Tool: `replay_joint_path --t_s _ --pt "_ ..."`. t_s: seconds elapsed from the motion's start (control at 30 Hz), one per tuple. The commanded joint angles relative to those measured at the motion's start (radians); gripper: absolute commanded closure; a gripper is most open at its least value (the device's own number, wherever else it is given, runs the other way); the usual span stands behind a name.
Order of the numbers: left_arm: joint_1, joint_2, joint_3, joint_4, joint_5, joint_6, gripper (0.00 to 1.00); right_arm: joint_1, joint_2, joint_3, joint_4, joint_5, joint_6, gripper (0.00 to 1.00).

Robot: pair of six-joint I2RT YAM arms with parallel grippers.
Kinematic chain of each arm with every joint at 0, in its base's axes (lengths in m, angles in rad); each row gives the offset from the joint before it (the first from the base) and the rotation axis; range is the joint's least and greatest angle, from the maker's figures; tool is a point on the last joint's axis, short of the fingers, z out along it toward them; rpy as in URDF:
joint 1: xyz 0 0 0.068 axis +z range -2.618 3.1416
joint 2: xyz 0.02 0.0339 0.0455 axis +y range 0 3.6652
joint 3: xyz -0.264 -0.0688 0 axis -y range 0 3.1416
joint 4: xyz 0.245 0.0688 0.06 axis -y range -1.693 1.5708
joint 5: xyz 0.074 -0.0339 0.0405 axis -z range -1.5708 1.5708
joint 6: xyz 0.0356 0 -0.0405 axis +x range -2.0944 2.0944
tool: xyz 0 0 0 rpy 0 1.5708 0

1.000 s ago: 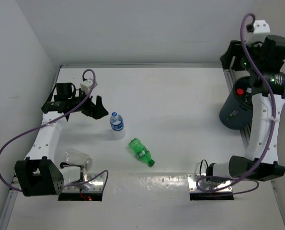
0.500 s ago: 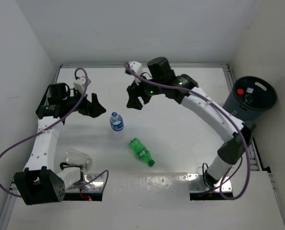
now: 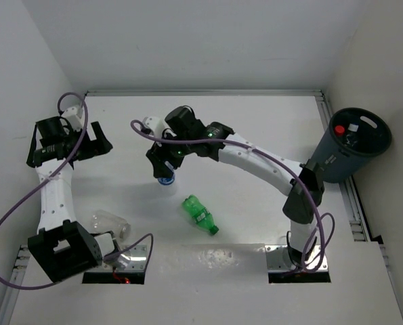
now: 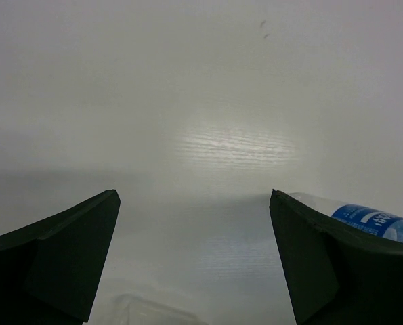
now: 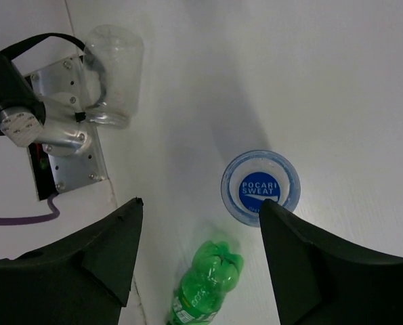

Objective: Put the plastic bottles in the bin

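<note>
- A white table (image 3: pixel 255 135) is seen from above, with walls on three sides and two white robot arms bolted at its near edge
- The right gripper (image 3: pixel 162 164) reaches across to the left half of the table and hangs directly over a blue-labelled bottle (image 3: pixel 165 179); its jaws are spread wide with nothing between them
- That bottle stands upright; the right wrist camera looks straight down on its blue cap (image 5: pixel 260 188), printed "Pocari Sweat", which lies just past the tip of one finger rather than in the gap between the two
- A green bottle (image 3: pixel 200 215) lies on its side near the middle of the table, close to the upright bottle but not touching it, on the side nearer the arm bases
- A clear bottle (image 5: pixel 110 74) lies on its side beside the metal mounting plate (image 5: pixel 59 149) of the left arm; its cap cannot be made out
- The left gripper (image 3: pixel 101 139) is raised at the far left of the table, well apart from every bottle, jaws wide and holding nothing
- The bin (image 3: pixel 350 152), dark grey-blue and round, stands at the far right edge of the table, well apart from the three bottles on the table
- A red cap (image 3: pixel 341 129) shows inside the bin's mouth
</note>
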Motion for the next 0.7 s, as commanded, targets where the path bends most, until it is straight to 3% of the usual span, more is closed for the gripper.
replay_joint_path --t_s 0.0,0.47,0.67 --pt "0.047 0.006 0.009 -0.002 0.037 -0.035 0.00 -0.008 0.030 0.070 0.054 0.047 0.014 0.31" --pt "0.117 0.017 -0.021 -0.031 0.085 0.046 0.00 -0.001 0.095 0.092 0.058 0.140 -0.030 0.27" --pt "0.137 0.026 -0.030 -0.031 0.094 0.057 0.00 -0.003 0.096 0.069 0.054 0.138 -0.049 0.35"
